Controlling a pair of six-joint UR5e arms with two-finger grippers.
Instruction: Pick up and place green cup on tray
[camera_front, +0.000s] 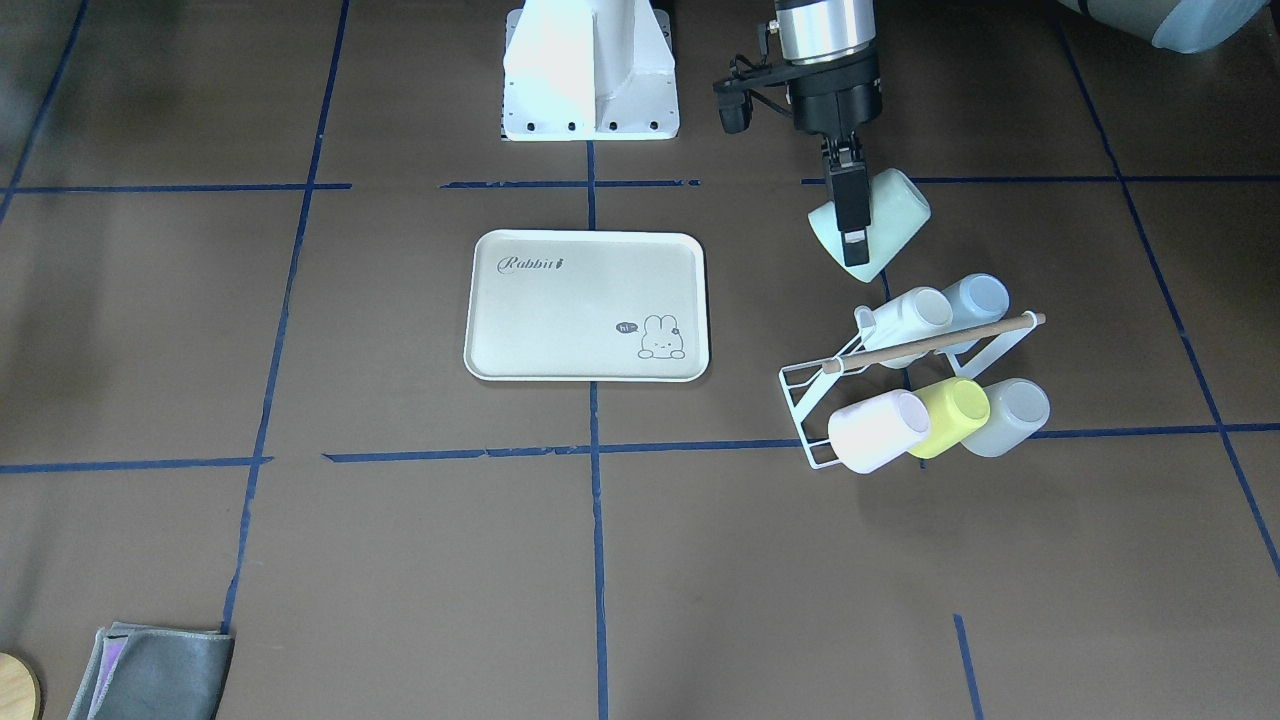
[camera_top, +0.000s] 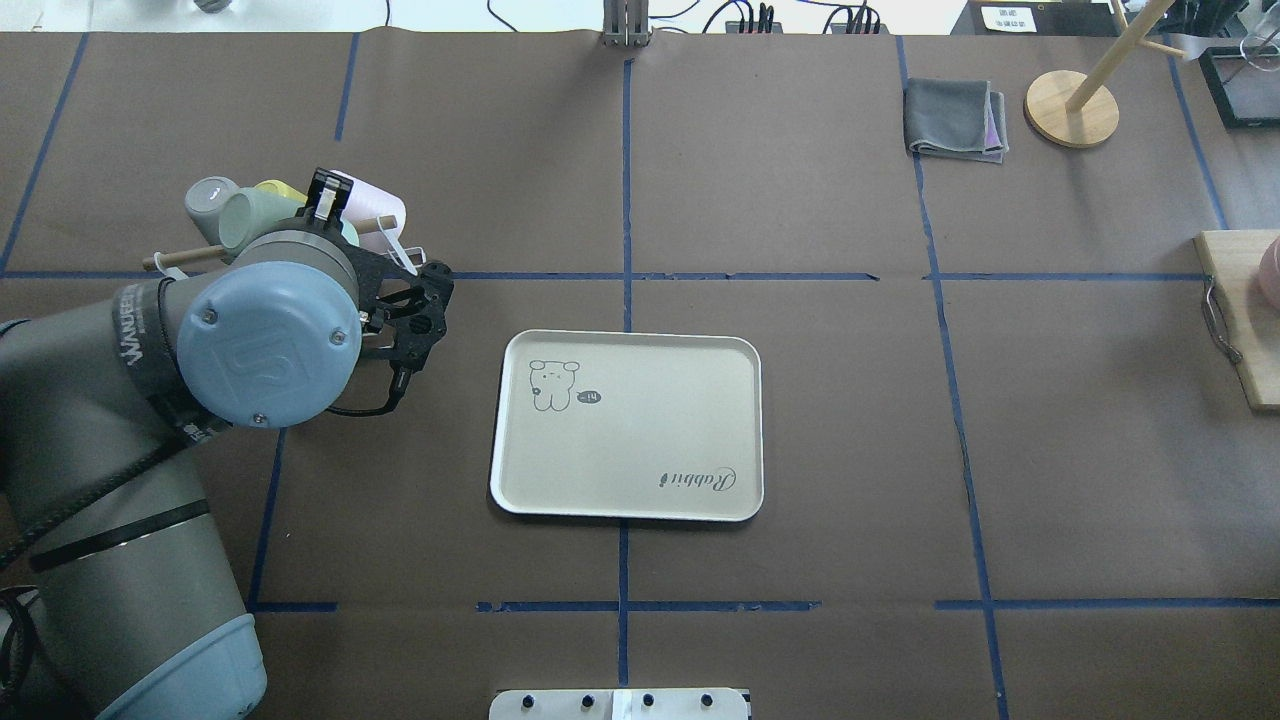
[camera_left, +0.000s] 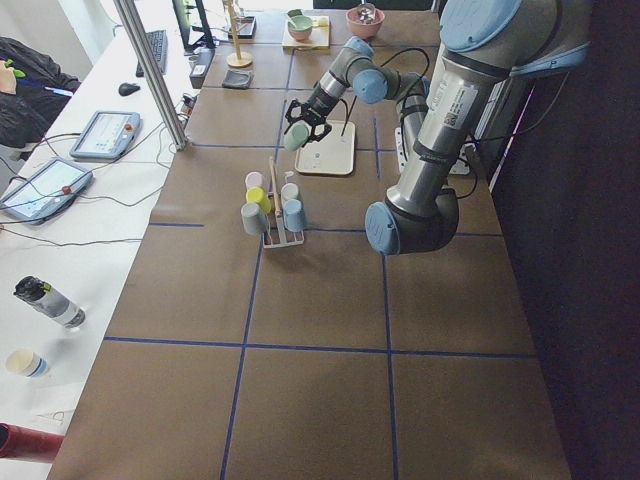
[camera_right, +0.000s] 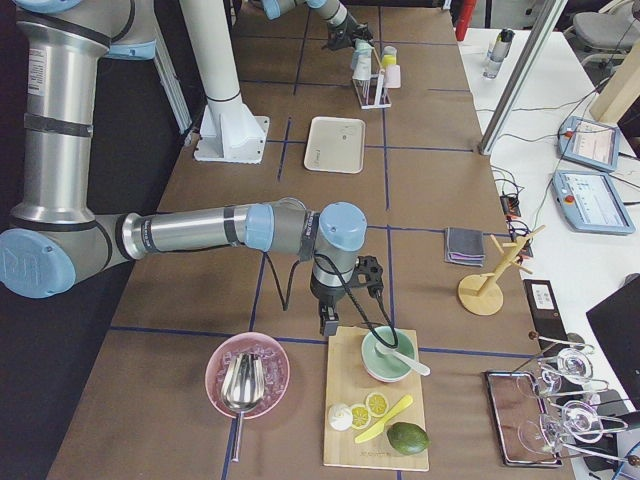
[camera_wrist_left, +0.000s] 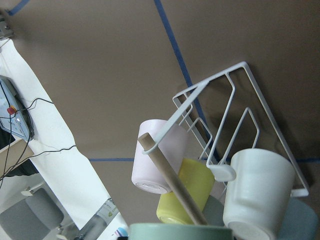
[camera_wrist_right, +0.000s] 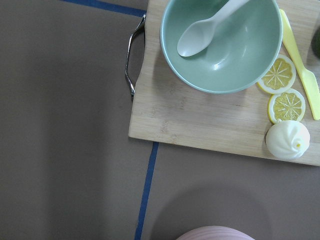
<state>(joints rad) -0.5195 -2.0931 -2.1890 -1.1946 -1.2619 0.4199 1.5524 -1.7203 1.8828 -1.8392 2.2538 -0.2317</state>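
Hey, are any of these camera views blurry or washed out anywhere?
Front-facing view: the white pedestal is blown out. Left wrist view: the green cup rim at the bottom edge is soft. Right wrist view: sharp, with a broad soft shadow on the table low down.

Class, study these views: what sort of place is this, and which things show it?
Probably a robotics lab: a left arm and right arm stand at a brown-paper table gridded with blue tape, and control tablets lie on a side bench.

Brown table (camera_front: 400, 560), blue tape grid (camera_front: 598, 560), white side desk (camera_left: 70, 270)
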